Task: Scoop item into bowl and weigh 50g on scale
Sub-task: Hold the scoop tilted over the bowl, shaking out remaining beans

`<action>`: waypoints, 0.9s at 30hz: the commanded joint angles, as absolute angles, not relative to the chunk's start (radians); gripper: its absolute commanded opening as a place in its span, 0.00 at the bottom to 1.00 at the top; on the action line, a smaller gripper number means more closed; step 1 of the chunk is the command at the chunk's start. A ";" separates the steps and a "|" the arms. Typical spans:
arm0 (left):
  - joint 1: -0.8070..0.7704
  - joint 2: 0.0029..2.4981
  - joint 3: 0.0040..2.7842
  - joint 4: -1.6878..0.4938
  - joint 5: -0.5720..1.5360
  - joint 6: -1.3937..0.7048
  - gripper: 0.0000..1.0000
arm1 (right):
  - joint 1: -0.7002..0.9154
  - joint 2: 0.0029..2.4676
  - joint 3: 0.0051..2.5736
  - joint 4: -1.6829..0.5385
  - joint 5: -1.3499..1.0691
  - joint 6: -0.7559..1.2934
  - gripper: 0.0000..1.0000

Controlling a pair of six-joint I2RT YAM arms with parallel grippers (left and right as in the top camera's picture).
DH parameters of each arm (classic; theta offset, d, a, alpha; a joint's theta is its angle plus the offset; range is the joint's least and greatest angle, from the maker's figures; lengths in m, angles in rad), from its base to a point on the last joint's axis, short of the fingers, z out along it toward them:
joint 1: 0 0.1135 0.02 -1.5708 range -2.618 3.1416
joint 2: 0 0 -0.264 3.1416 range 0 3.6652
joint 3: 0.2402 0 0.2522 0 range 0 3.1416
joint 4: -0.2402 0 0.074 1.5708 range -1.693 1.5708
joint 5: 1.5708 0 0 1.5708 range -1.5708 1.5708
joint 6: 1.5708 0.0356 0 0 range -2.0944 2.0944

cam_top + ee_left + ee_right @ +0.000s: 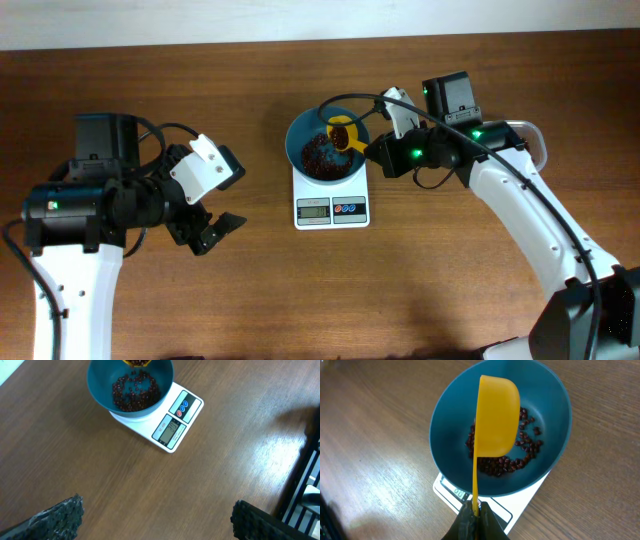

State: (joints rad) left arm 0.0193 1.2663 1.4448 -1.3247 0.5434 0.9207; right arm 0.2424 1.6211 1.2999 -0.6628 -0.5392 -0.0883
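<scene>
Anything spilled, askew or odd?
Nothing stands out. The dark red-brown beans lie inside the round teal-blue bowl on the white rectangular scale, none on the wooden table; the right gripper holds a yellow plastic scoop tipped over it.

The round, deep teal-blue bowl (pixel 445 420) stands upright on top of the small white scale (pixel 175 417). Small dark red-brown beans (pixel 520 462) lie loose on its bottom in a thin heap. The scale rests flat on the wooden worktop (pixel 150 490), its grey display and its red and blue buttons uncovered.

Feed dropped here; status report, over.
Left end effector open, empty, clear of scale. Right end effector shut on yellow scoop, tipped over teal bowl. Beans in bowl on scale. Nothing obstructing.
</scene>
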 commanded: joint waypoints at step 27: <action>0.024 1.264 1.452 -1.326 0.561 0.933 0.99 | 0.274 1.594 1.353 -0.673 -0.459 -0.043 0.04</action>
